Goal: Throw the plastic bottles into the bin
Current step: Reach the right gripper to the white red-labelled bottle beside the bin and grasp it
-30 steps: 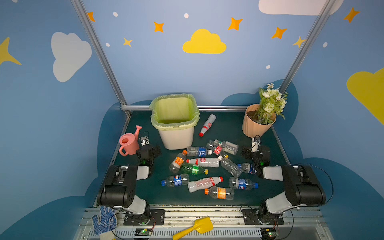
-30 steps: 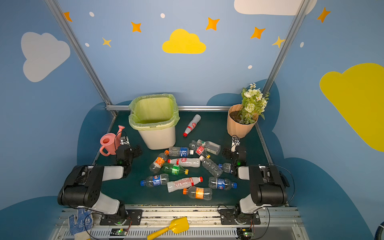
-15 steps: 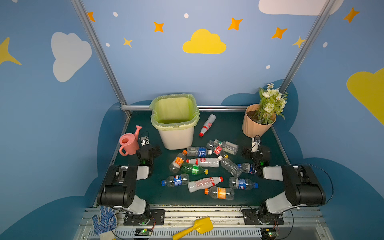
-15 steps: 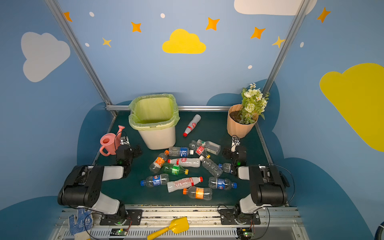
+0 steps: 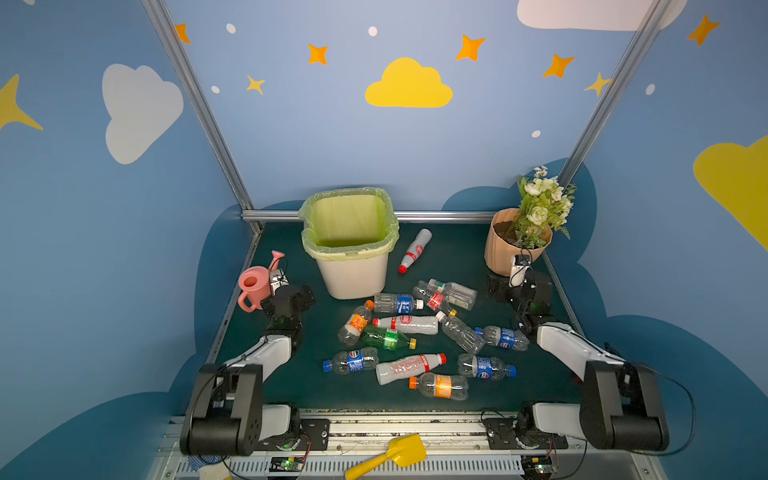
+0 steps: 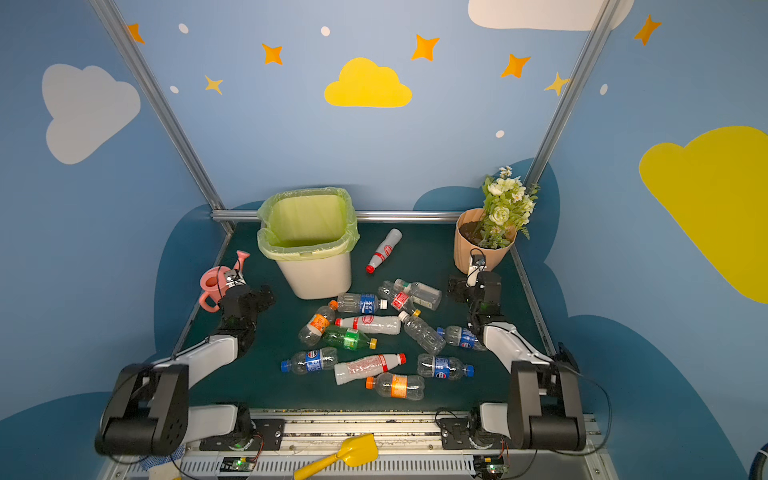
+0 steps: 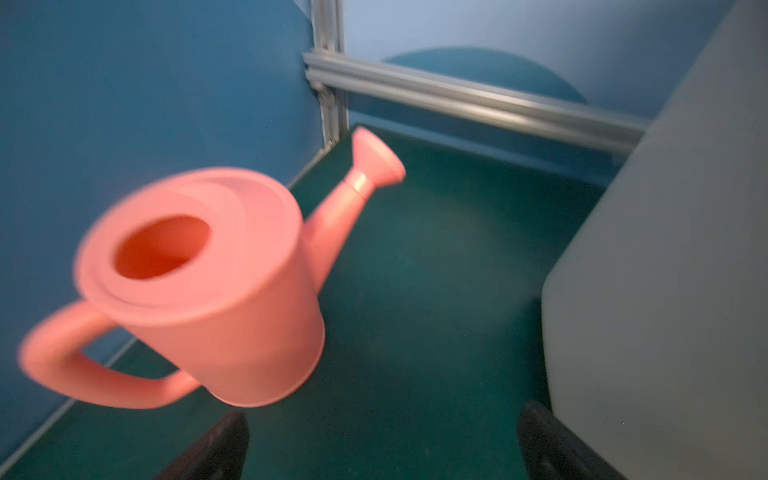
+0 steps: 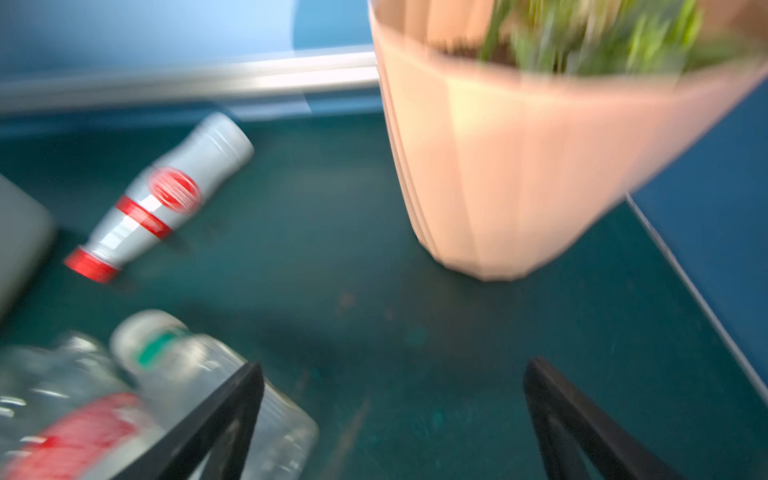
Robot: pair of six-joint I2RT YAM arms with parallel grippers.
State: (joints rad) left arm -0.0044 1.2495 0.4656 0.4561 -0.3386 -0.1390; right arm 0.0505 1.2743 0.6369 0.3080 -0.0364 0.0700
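The white bin (image 5: 353, 276) (image 6: 316, 276) with its yellow-green liner stands at the back left of the mat; its wall (image 7: 665, 270) fills one side of the left wrist view. Several plastic bottles (image 5: 405, 324) (image 6: 370, 324) lie scattered mid-mat. A white red-capped bottle (image 5: 415, 249) (image 8: 162, 195) lies apart beside the bin. My left gripper (image 5: 296, 293) (image 7: 382, 440) hangs open and empty between the watering can and the bin. My right gripper (image 5: 513, 291) (image 8: 395, 399) is open and empty over bare mat, one finger beside a clear green-labelled bottle (image 8: 187, 365).
A pink watering can (image 5: 255, 284) (image 7: 199, 291) stands by the left wall. The peach flowerpot (image 5: 505, 249) (image 8: 519, 166) with flowers stands at the back right, just beyond my right gripper. A yellow scoop (image 5: 390, 455) lies on the front rail. Metal frame rails edge the mat.
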